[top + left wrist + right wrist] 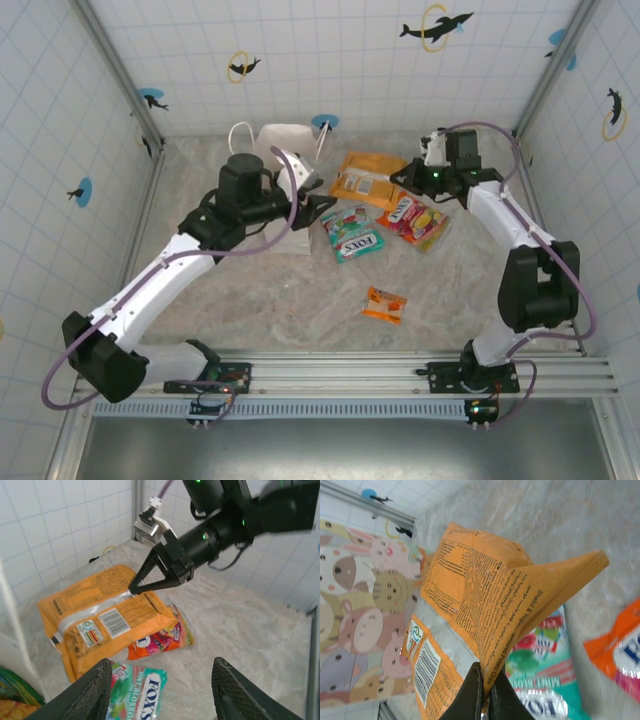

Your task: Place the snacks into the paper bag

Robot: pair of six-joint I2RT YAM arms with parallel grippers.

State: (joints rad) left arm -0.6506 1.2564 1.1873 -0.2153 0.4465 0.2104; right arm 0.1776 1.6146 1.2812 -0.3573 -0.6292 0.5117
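Right gripper (482, 675) clamps the orange packet's (465, 590) raised edge, evidently for carrying. Left gripper (164, 666), jaws part open and empty, hovers near the paper bag (283, 135).

Snack packets counted from the top cam: 4. These are 1 lg orange packet (365, 178), 1 red-yellow packet (415, 220), 1 teal FOX'S packet (358, 243) and 1 sm orange packet (384, 305). Bits of 2 more are glimpsed at the left wrist cam's edge: 1 green packet (15, 686) and 1 yellow packet (10, 710). Total seen: 6. Paper bag (285, 140): 1. Arms: 2, w/ 1 gripper each, i.e. left gripper (162, 661) and right gripper (134, 587). 2 fingers are counted per gripper.
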